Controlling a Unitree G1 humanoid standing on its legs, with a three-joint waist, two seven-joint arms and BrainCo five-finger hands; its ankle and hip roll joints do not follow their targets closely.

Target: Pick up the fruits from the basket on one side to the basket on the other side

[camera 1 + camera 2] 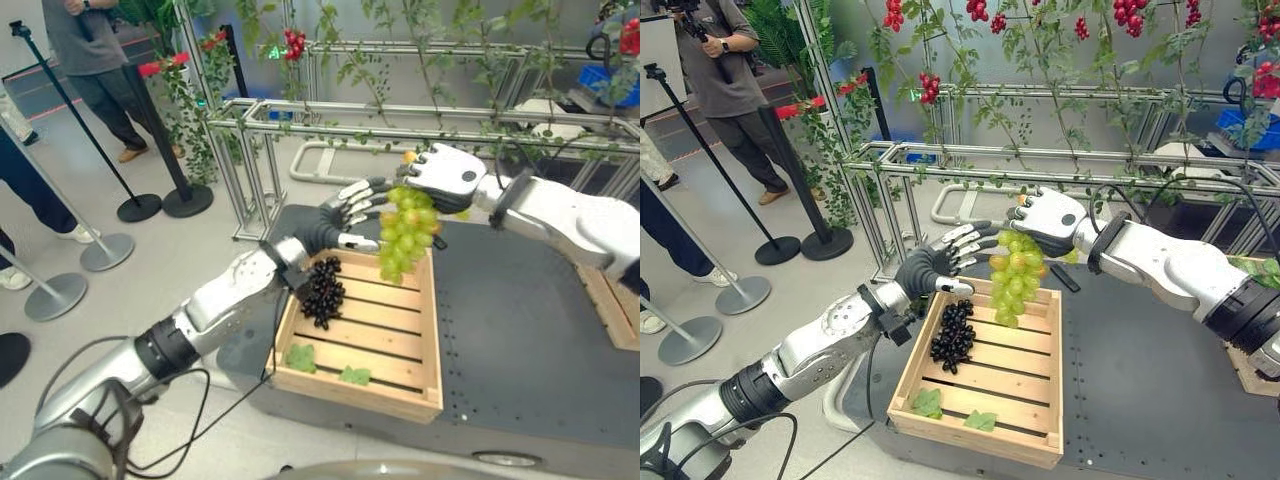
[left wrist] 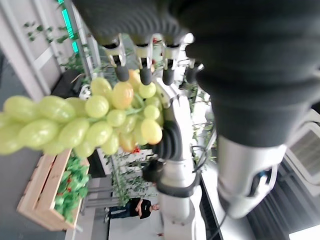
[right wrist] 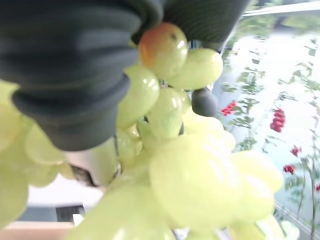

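Observation:
A bunch of green grapes [image 1: 405,235] hangs from my right hand [image 1: 450,175], whose fingers are curled over its top. The bunch dangles above the far end of a wooden slatted crate [image 1: 350,385] on the dark table. My left hand [image 1: 318,232] reaches in from the crate's left side, open, its straight fingers [image 2: 145,70] touching the side of the green grapes [image 2: 90,125]. A bunch of black grapes [image 1: 322,288] lies in the crate by its left wall. Two green leaves [image 1: 300,358] lie near its front.
A second wooden crate [image 1: 612,305] sits at the table's right edge. An aluminium frame with vines [image 1: 400,115] runs behind the table [image 1: 520,330]. Stanchion posts [image 1: 135,205] and people [image 1: 95,60] stand on the floor at the left.

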